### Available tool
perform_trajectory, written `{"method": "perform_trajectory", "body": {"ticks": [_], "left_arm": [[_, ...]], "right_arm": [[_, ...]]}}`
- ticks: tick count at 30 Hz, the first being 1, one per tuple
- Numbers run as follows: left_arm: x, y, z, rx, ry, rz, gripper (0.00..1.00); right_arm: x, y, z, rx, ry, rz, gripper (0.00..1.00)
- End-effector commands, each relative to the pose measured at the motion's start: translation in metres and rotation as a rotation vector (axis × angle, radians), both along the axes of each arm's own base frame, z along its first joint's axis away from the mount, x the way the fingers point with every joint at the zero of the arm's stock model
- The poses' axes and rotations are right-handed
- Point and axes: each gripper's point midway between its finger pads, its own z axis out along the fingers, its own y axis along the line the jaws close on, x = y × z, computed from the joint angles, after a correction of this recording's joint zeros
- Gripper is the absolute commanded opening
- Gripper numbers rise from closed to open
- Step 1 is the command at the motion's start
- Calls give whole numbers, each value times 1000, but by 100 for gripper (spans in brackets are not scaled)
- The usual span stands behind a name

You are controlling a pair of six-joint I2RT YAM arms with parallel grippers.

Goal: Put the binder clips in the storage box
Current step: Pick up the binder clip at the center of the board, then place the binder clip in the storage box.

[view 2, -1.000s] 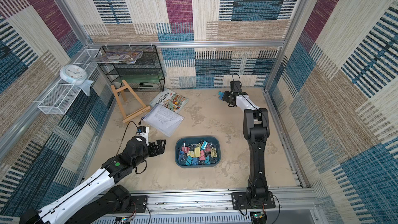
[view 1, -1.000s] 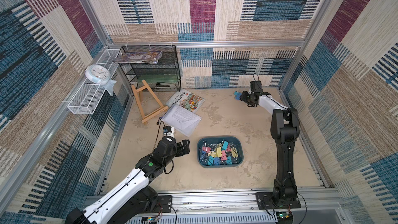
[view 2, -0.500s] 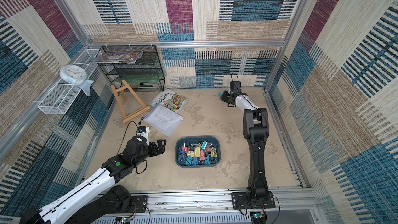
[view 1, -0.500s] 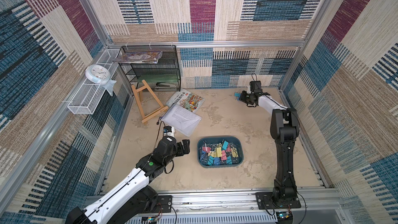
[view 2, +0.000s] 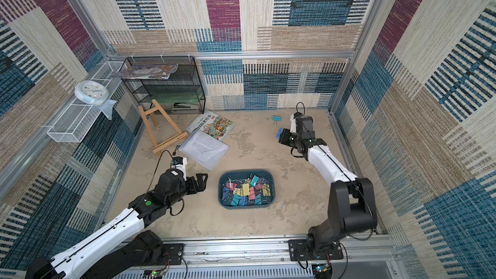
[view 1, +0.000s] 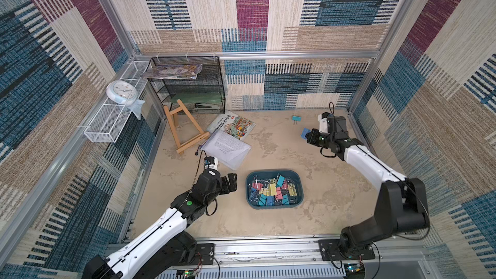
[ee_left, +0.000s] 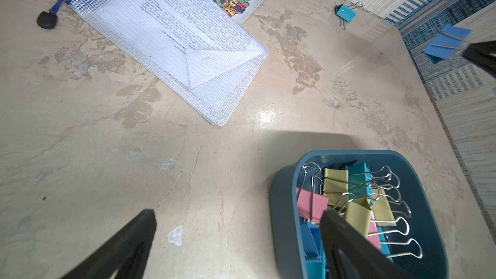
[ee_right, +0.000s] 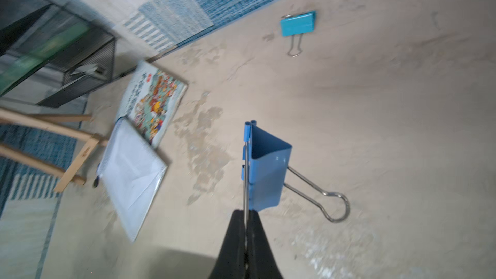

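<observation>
the right tool (ee_right: pixel 245 212) is clenched on one wire handle of a blue binder clip (ee_right: pixel 268 173). the black fingers (ee_right: pixel 233 237) are pressed together with only the thin wire between them. the clip's folded body sticks out past the fingertips, and its other handle loop swings free to the side. in both top views this tool (view 1: pixel 310 137) (view 2: pixel 283 137) sits at the far right of the tabletop (view 1: pixel 335 183), near the back wall, with the blue clip (view 1: pixel 305 133) at its tip. from the left wrist view the clip (ee_left: pixel 445 44) appears lifted off the surface.

a teal binder clip (view 1: pixel 296 118) (ee_right: pixel 298 24) lies alone on the tabletop near the back wall, a little beyond the held one and apart from it.

the storage box (view 1: pixel 273 172) (view 2: pixel 245 172) stands near the front middle of the tabletop, well apart from the right tool. inside it is a pile of binder clips (view 1: pixel 273 190) (ee_left: pixel 349 199) in pink, yellow, blue and teal, their wire loops tangled together.

the left tool (view 1: pixel 232 181) (ee_left: pixel 237 218) is released, its jaws spread wide with nothing between them. it hovers just beside the left end of the box.

a white mesh pouch (view 1: pixel 228 147) and a picture book (view 1: pixel 236 126) lie behind the left tool, next to a wooden easel (view 1: pixel 185 130).
</observation>
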Motion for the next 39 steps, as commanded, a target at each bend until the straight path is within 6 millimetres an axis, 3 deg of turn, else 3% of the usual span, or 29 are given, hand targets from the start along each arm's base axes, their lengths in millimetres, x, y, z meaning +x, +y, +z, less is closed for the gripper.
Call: {"method": "perform_trajectory", "body": {"ticks": [1, 7, 10, 14, 20, 29, 32, 35, 39], "left_arm": [[7, 3, 4, 31, -38, 8, 99], [12, -3, -1, 13, -46, -10, 99], [12, -7, -3, 7, -30, -19, 99], [12, -8, -3, -5, -31, -19, 99], [9, -5, -2, -3, -26, -13, 100], [4, -2, -7, -10, -14, -7, 100], [1, 2, -9, -19, -22, 9, 99], [0, 4, -6, -19, -33, 11, 99], [1, 3, 0, -13, -42, 0, 99]], "right_arm": [[-60, 17, -2, -38, 71, 49, 0], [-152, 33, -14, -155, 217, 82, 0], [-177, 29, -25, -290, 283, 67, 0], [-188, 17, -36, -469, 316, 34, 0], [-188, 42, -58, -577, 332, 107, 0], [-180, 57, -98, -773, 368, 142, 0], [-182, 82, -108, -684, 376, 212, 18], [-165, 104, -86, -583, 291, 200, 34], [-111, 126, -34, -402, 79, 175, 42]]}}
